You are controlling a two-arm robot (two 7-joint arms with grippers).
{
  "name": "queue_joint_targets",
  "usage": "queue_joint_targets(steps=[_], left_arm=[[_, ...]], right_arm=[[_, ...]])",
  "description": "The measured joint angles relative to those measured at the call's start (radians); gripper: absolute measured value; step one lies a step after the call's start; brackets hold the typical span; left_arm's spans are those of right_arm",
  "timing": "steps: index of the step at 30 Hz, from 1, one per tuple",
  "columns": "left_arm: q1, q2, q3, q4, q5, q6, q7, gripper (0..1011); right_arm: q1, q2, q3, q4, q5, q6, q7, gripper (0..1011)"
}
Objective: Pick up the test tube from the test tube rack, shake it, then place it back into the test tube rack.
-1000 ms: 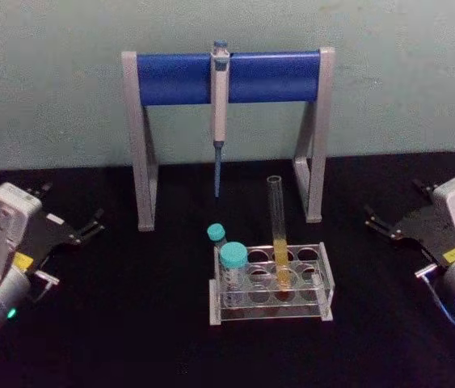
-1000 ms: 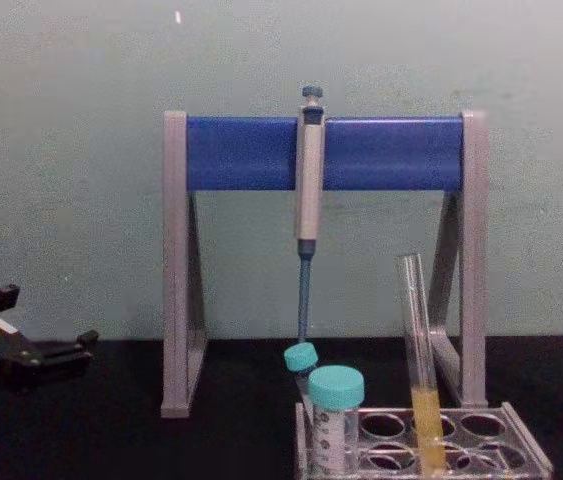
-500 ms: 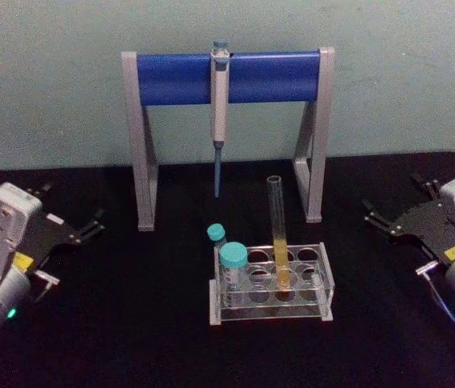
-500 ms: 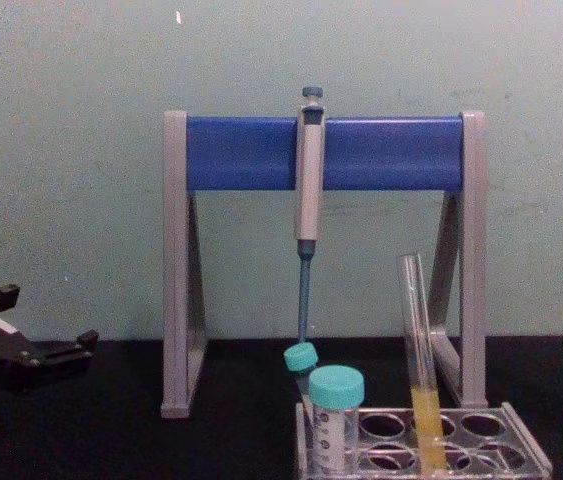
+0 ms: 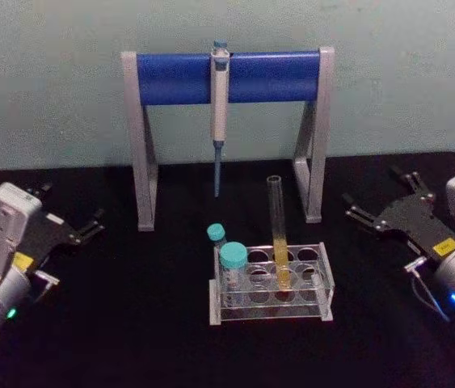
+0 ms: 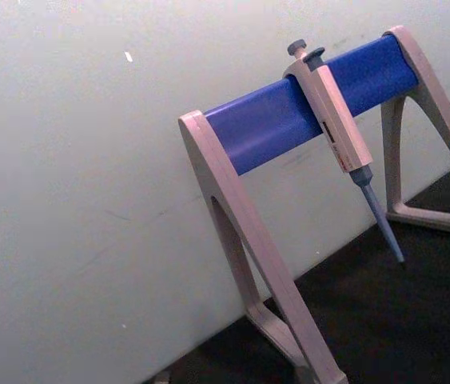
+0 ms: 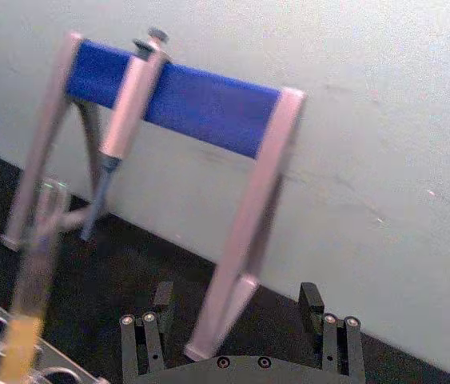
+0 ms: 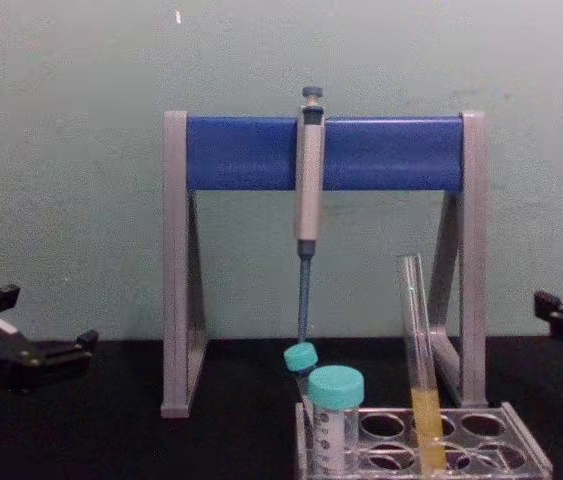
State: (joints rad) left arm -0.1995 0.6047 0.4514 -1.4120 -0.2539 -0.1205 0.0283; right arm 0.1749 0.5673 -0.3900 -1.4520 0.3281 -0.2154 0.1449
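The test tube is tall, clear and capless, with yellow liquid in its lower part. It stands upright in the middle of the test tube rack, a low translucent grey rack at the table's centre. The chest view shows the test tube leaning slightly in the rack. My right gripper is open, hovering right of the rack, clear of the tube and pointing to the back left. In the right wrist view its fingers are spread, with the test tube off to one side. My left gripper rests open at the far left.
A tall grey stand with a blue crossbar stands behind the rack, and a grey-blue pipette hangs from it. Two teal-capped tubes occupy the rack's left end. The black table has free room on both sides of the rack.
My right gripper has moved left toward the rack and turned, its fingertip now showing at the chest view's right edge. The left arm, tube and rack have not moved.
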Motion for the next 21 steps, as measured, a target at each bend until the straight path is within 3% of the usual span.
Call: queue_joint_targets(steps=[13,21], left_arm=[[0.000,0.000,0.000,0.000,0.000,0.000,0.000,1001],[0.000,0.000,0.000,0.000,0.000,0.000,0.000,1001]], right_arm=[[0.024,-0.035,-0.020,-0.003,0.065,-0.012,0.174,1000],[0.049,-0.062,-0.029,0.011,0.089,0.015,0.255,1000]])
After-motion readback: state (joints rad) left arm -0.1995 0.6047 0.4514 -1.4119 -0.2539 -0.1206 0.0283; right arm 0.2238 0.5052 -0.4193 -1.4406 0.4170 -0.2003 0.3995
